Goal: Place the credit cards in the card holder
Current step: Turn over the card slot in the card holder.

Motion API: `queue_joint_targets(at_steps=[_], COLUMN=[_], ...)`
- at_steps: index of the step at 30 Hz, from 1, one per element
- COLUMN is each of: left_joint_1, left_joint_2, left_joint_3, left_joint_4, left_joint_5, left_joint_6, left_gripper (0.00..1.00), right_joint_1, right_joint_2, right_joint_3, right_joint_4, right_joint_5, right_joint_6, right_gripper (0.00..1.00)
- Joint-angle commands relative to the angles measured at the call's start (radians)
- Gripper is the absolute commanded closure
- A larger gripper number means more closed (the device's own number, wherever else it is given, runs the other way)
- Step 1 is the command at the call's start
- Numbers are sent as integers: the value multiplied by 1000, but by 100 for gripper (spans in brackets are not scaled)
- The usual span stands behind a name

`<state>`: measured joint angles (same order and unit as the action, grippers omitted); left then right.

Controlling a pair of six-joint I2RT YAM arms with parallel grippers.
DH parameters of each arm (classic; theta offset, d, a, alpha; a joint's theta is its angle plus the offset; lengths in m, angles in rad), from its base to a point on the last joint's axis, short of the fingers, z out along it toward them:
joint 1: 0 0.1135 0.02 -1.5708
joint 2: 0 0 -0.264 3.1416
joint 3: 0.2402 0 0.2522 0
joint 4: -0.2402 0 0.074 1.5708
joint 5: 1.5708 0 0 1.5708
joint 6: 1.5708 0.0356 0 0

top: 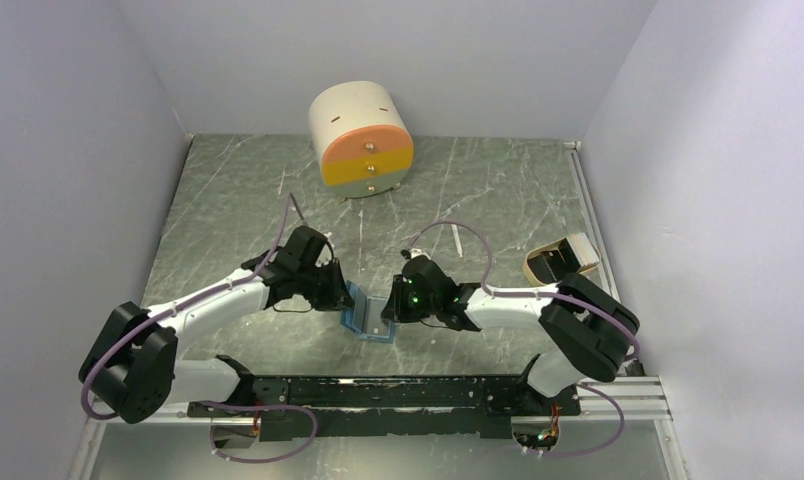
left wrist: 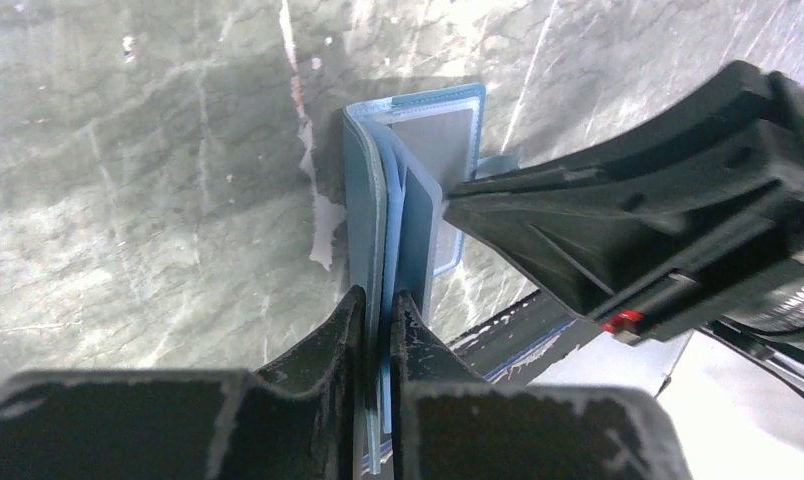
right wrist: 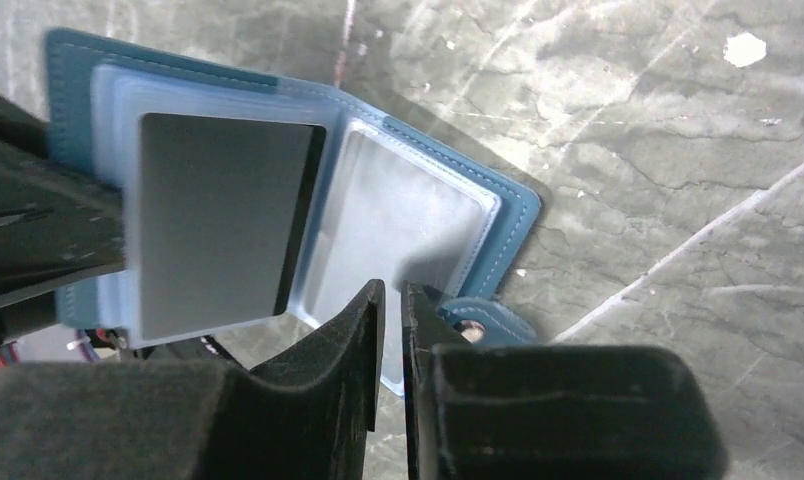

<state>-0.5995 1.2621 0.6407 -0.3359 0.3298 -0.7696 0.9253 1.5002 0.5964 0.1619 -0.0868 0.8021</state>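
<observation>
The card holder [top: 370,318] is a teal-blue wallet with clear light-blue sleeves, held open just above the table between both grippers. My left gripper [top: 344,296] is shut on its left cover and sleeves; in the left wrist view its fingers [left wrist: 378,312] pinch the edge of the card holder [left wrist: 418,150]. My right gripper [top: 390,310] is shut on the lower edge of a clear sleeve, as the right wrist view [right wrist: 393,300] shows. One dark credit card [right wrist: 218,220] sits inside a sleeve of the card holder [right wrist: 418,215]. No other cards are in view.
A cream drum-shaped drawer unit [top: 363,140] with an orange front stands at the back centre. A beige oval tray [top: 561,262] lies at the right beside the right arm. A thin white stick [top: 459,243] lies behind the right gripper. A black rail [top: 378,392] runs along the near edge.
</observation>
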Motion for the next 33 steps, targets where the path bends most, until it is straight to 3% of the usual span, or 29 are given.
queue_joint_targets(at_steps=[1,7,17,23,33], left_joint_1=[-26,-40,-55,-49,-41], left_joint_2=[42,124,172,151,108], left_joint_3=[58,41,36,53,27], left_joint_4=[-15,168,192,90,83], left_joint_5=[2,148,138,55,46], left_joint_6=[22,-41,-55,-25,-20], left_gripper=[91,91,91,91,91], right_joint_1=[5,16,17,13,-27], right_joint_2=[40,88,97,-41,-253], right_joint_3=[-4,-7,16,26,105], right_joint_4=[29,63,17,-111,-352], right_joint_5=[23,7,33,112,285], right_joint_6=[-12,-7,-20,-58,-172], right_gripper=[85,86,85,74,60])
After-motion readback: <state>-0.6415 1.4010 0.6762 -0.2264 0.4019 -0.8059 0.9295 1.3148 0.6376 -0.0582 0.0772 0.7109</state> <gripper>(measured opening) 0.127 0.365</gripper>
